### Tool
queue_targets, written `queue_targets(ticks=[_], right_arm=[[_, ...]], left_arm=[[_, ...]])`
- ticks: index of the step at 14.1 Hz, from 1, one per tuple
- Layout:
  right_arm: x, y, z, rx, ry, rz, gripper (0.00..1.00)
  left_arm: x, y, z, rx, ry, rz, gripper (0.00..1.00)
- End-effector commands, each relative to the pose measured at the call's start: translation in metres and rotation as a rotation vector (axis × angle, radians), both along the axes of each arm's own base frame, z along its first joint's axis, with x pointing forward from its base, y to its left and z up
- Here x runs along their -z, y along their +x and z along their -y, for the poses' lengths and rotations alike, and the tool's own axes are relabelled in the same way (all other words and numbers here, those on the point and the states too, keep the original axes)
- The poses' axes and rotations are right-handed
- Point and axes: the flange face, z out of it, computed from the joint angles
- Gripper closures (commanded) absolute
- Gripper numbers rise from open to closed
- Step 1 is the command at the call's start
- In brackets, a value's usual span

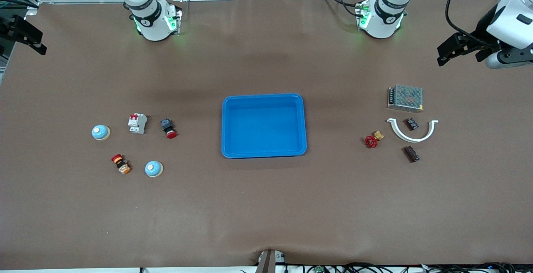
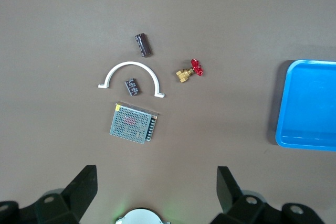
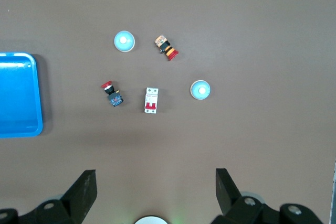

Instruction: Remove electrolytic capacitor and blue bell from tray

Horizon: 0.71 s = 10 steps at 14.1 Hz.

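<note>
- Blue tray (image 1: 264,125) sits mid-table, nothing in it; bare brown table (image 1: 266,206) all round it.
- Toward the right arm's end: two bells. One bell (image 1: 100,132) lies beside the white circuit breaker (image 1: 137,123); the second bell (image 1: 153,168) is nearer the front camera, just beside a red-and-orange push button (image 1: 120,164). A blue-bodied red-capped button (image 1: 168,128) lies between the breaker and the tray.
- Both bells stand dome-up, round, so no long axis to note.
- Toward the left arm's end: a capacitor (image 1: 411,154), dark cylinder lying on its side, long axis slanting toward the front camera. It is apart from the white curved bracket (image 1: 412,131), which half-rings a small dark block (image 1: 412,123).
- Red-handled brass valve (image 1: 373,139) lies between capacitor and tray, near but not touching. Metal mesh power supply (image 1: 405,97) sits farther from the front camera than the bracket.
- Open table on the camera-ward flank of the capacitor and of the second bell; both clusters well clear of the table edges.
- Left gripper (image 1: 458,50) hangs high over the table at the left arm's end, fingers (image 2: 84,187) spread, nothing in them.
- Right gripper (image 3: 152,195) is up above the bell cluster, fingers (image 3: 227,187) wide apart and empty.
</note>
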Motion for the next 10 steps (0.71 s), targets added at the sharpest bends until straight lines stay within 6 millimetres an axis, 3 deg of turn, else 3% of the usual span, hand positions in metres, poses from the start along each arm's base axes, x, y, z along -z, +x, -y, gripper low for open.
queue_targets(ticks=[1,3,10], right_arm=[[-0.0227,-0.0039,0.0047,0.018,0.002,0.037,0.0],[-0.022,-0.0076,0.0134,0.035,0.013,0.018,0.0],[-0.0185,-0.013,0.0095,0.015,0.018,-0.028,0.0]], left_arm=[[-0.0024,-0.003,-0.0024,0.012,0.002,0.001,0.0],[-0.0024,-0.003,-0.0024,0.012,0.002,0.001,0.0],[-0.0024,-0.0026,-0.0053,0.006,0.0,0.001,0.0]])
